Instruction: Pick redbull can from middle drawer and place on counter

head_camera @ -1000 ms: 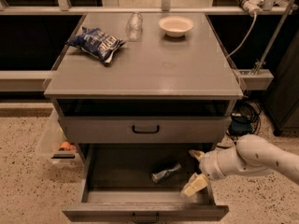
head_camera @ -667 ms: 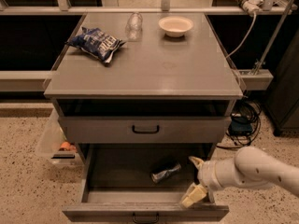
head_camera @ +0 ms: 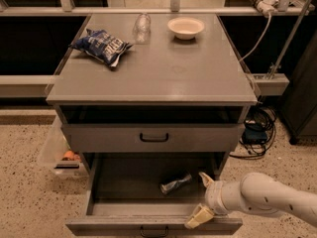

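The can [head_camera: 176,183] lies, apparently on its side, in the open drawer [head_camera: 148,225]. The gripper [head_camera: 202,198] hangs just right of the can, fingers [head_camera: 199,216] spread wide, holding nothing.

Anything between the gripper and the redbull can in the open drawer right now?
Nothing visible. The gripper is inside the right end of the middle drawer, jaws open toward the redbull can. The can lies on its side on the drawer floor, with only bare floor between them.
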`<state>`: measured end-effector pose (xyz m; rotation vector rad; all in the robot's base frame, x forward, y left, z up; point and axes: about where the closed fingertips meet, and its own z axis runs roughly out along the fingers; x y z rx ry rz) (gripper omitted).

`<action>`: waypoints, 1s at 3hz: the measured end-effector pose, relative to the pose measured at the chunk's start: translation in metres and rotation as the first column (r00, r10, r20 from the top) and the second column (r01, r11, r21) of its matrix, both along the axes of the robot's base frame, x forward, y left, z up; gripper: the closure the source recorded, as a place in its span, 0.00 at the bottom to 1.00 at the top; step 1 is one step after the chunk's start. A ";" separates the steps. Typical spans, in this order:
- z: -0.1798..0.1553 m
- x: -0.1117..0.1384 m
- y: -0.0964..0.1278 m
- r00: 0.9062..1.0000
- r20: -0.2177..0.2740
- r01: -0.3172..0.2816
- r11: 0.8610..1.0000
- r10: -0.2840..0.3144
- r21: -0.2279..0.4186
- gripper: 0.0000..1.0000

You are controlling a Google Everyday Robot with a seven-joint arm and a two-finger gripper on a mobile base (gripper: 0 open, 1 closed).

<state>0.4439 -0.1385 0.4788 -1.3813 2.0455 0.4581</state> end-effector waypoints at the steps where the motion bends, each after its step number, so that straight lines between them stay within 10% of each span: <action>1: 0.000 0.001 0.000 1.000 0.001 0.000 1.000 0.000 0.000 0.00; 3: -0.018 0.044 0.017 0.997 0.075 -0.022 1.000 0.021 0.010 0.00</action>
